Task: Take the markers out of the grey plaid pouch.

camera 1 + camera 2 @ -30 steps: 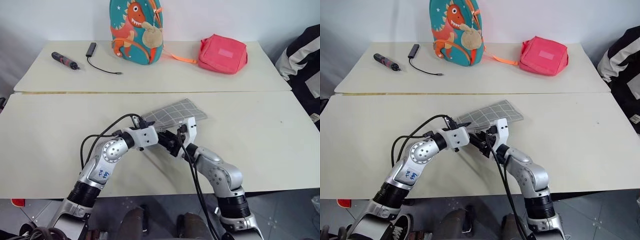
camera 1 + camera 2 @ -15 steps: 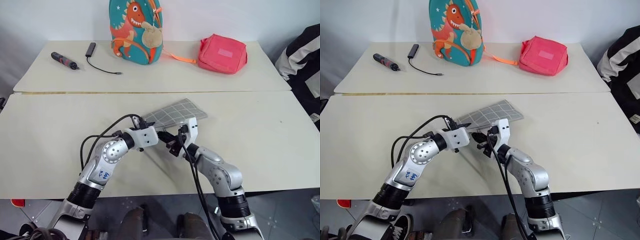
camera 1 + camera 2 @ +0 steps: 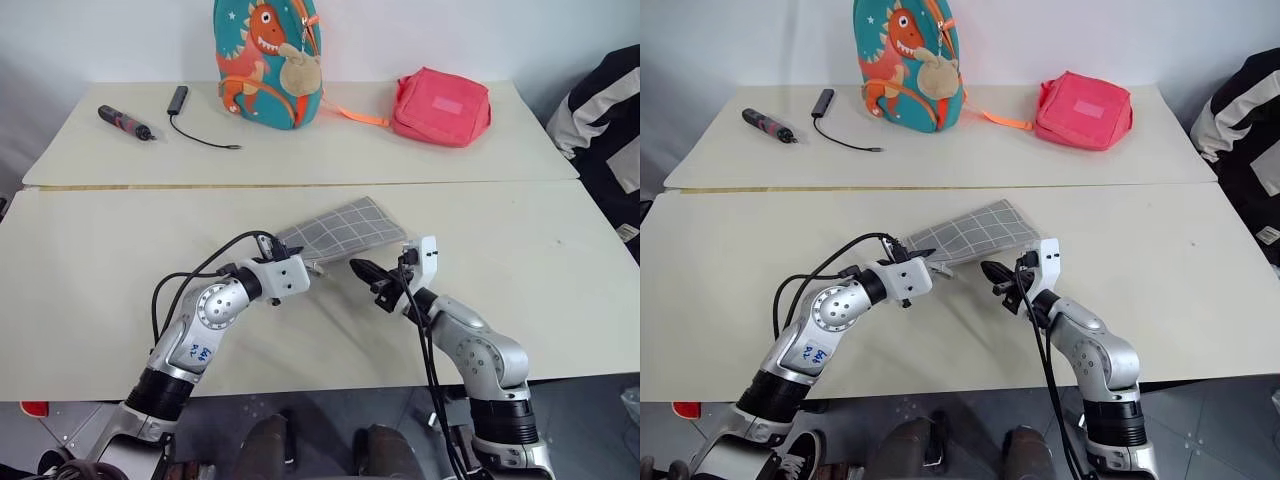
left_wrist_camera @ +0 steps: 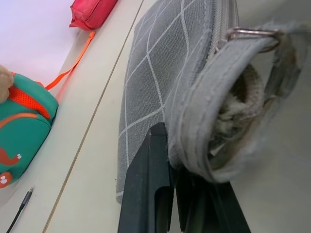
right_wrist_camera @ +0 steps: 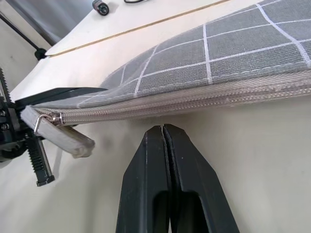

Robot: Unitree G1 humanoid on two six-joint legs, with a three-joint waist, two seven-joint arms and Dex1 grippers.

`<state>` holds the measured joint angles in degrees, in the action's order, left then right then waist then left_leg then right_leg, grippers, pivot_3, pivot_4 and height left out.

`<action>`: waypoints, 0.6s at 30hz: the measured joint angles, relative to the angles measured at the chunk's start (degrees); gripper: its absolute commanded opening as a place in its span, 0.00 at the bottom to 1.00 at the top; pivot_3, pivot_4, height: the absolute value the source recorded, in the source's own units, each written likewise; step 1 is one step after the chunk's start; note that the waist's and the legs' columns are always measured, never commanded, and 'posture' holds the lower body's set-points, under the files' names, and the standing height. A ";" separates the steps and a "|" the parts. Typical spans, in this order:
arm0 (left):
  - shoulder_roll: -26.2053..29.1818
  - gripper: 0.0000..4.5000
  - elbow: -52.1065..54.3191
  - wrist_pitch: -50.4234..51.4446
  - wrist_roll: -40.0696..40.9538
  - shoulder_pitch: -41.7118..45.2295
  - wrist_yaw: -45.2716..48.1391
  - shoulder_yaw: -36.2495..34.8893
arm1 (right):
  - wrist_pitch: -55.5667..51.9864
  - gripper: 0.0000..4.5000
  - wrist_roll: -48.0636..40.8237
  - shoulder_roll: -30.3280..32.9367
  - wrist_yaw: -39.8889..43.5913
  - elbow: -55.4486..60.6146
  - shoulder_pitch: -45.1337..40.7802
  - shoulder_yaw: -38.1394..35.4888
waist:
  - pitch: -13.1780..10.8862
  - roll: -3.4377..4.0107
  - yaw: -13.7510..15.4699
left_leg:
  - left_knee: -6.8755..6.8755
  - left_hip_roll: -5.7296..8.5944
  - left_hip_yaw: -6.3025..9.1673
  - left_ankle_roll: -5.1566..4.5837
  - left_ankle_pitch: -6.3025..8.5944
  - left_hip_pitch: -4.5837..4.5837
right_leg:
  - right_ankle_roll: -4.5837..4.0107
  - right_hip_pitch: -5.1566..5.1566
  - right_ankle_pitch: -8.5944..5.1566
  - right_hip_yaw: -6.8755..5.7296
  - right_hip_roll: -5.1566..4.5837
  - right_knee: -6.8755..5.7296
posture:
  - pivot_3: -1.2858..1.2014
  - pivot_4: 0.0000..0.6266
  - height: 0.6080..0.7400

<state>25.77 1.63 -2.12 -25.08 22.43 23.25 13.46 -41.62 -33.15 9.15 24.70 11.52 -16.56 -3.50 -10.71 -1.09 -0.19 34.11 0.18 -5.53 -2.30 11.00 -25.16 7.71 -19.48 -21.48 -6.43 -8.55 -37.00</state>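
The pouch [image 3: 340, 232] lies flat on the near bench [image 3: 100, 290], close to its middle, slanting from its near-left end up toward the far right. Its zipper edge faces the robot, and in the right wrist view the zip looks closed along the stretch that shows, with the metal pull ring [image 5: 38, 124] sitting at the near-left end. No marker is visible anywhere outside it.

The left claw [image 3: 297, 266] is clenched on that near-left end; the left wrist view shows its black fingers [image 4: 150, 194] pinching the grey fabric tab [image 4: 204, 126] just beside the ring, so the corner is lifted a little off the bench.

The right claw [image 3: 358, 267] hovers just off the zipper edge, apart from the fabric, its two fingers pressed together with nothing between them (the right wrist view shows the tips meeting flush, pointed at the seam).

On the far bench [image 3: 500, 160], well apart from the pouch, stand a teal dinosaur backpack [image 3: 266, 60] with an orange strap [image 3: 355, 115] trailing toward a pink-red bag [image 3: 442, 107]. To the left lie a small black box with a thin cable [image 3: 195, 135] and a dark-and-pink tool [image 3: 125, 121]. A person's striped sleeve [image 3: 600, 110] shows at the right edge.
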 measured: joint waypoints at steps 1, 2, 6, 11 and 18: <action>0.20 0.00 0.00 -0.11 0.07 0.00 -0.01 -0.07 | 0.00 0.01 0.00 0.27 -0.01 0.00 -0.03 -0.04 | 0.00 0.00 0.00 | 0.00 0.00 -0.01 0.00 0.00 0.00 | 0.00 0.00 0.00 0.00 0.00 0.01 | 0.52 0.24 1.00; 0.38 0.00 -0.04 -0.30 0.13 0.00 -0.01 -0.23 | 0.02 0.01 0.01 0.79 0.11 0.00 -0.05 0.09 | 0.00 0.00 0.00 | 0.00 0.00 -0.01 0.00 0.00 0.00 | 0.00 0.00 0.00 0.00 0.00 0.00 | 0.52 0.24 1.00; 0.76 0.00 -0.30 -0.50 0.31 0.01 -0.02 -1.28 | 0.17 0.04 0.45 4.18 3.92 2.69 1.23 4.17 | 0.00 0.00 0.05 | 0.00 -0.01 0.00 -0.02 0.01 0.01 | 0.00 0.00 0.00 0.00 -0.01 0.05 | 0.52 0.24 1.00; -0.38 0.00 -0.36 -0.28 0.20 0.01 -0.02 -1.00 | 3.35 0.35 1.15 4.01 6.78 5.19 1.20 7.94 | 0.00 0.00 0.11 | 0.02 0.01 -0.01 -0.02 0.01 -0.01 | 0.00 0.00 0.00 -0.01 -0.01 0.05 | 0.52 0.24 1.00; -0.64 0.00 -0.54 -0.23 -0.27 0.06 -0.02 -0.41 | 12.32 0.66 8.06 7.98 10.53 6.55 -2.86 12.39 | 0.00 0.00 0.15 | 0.03 0.00 0.01 -0.01 0.00 0.00 | 0.00 0.01 0.00 -0.02 -0.01 0.04 | 0.52 0.24 1.00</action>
<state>25.13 1.09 -2.35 -25.36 22.49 23.23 13.06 -29.30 -25.09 17.13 35.23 18.07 -19.42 8.89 -10.71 -1.09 -0.04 34.14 0.18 -5.52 -2.31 11.01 -25.16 7.71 -19.47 -21.48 -6.46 -8.56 -36.96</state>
